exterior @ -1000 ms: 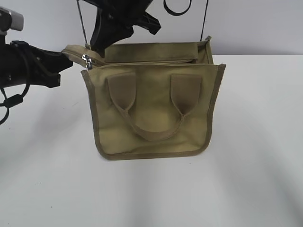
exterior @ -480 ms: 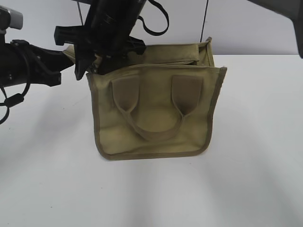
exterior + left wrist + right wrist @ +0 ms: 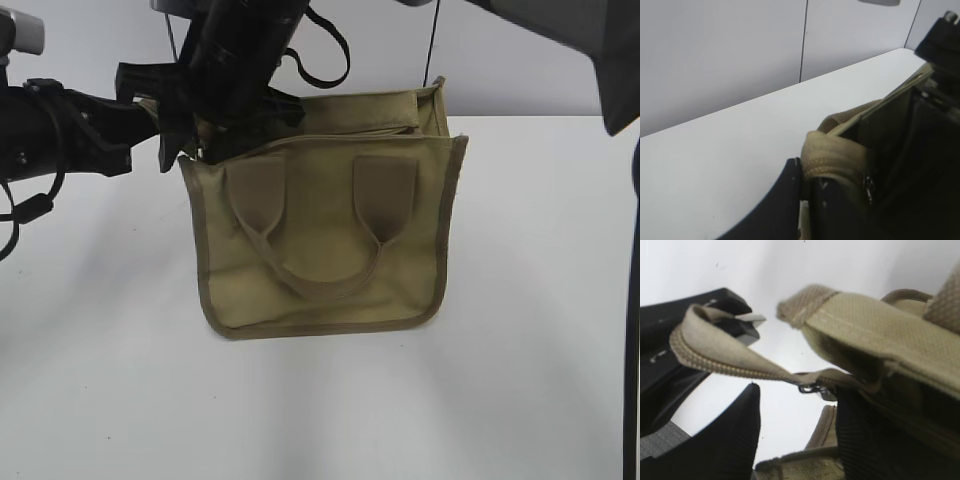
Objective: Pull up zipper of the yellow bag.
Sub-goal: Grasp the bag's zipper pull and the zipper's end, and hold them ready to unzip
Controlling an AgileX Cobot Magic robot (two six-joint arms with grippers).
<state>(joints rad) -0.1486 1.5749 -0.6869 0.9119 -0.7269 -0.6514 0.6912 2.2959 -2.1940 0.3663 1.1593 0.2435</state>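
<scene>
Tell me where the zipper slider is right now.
In the right wrist view the zipper slider sits mid-frame where the zip tail meets the yellow bag, between the right hand fingers; the exterior view hides it.

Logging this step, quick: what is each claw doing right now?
Left claw: closed on the zipper tail of the yellow bag.
Right claw: open around the slider.

No readable text, labels or numbers on anything.

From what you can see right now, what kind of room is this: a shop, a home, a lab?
Most likely a lab or test bench. A bare white table before plain grey wall panels holds only one yellow bag, worked on by two black robot arms.
</scene>
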